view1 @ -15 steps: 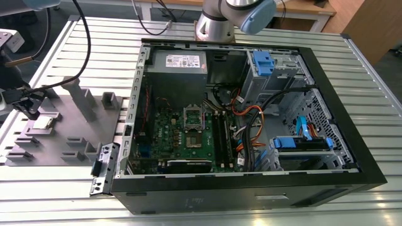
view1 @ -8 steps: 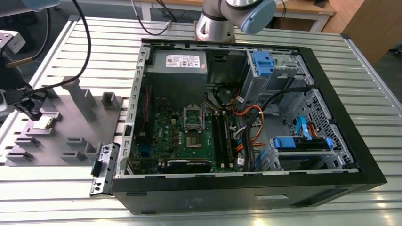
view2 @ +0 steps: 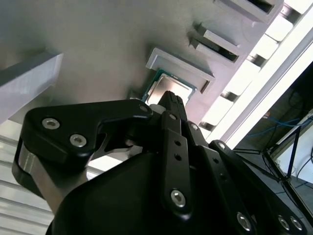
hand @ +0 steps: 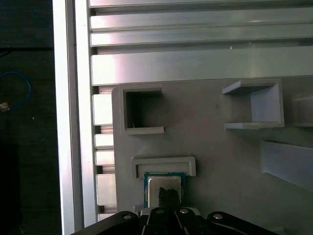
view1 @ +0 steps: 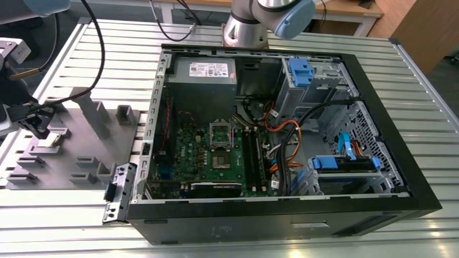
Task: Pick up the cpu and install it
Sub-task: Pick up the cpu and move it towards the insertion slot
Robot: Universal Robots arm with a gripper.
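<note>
Grey plastic tray was logged with the cpu lying flat in one of its shallow recesses, near the tray's edge. Over that recess the gripper was poised, fingertips drawn together, nothing clasped between them.

Robotics lab; slatted aluminium bench; opened computer case; arm base

- My gripper sits right at the cpu, with its black linkage in front.
- The cpu lies against a raised-rim pocket on the grey fixture plate.
</note>
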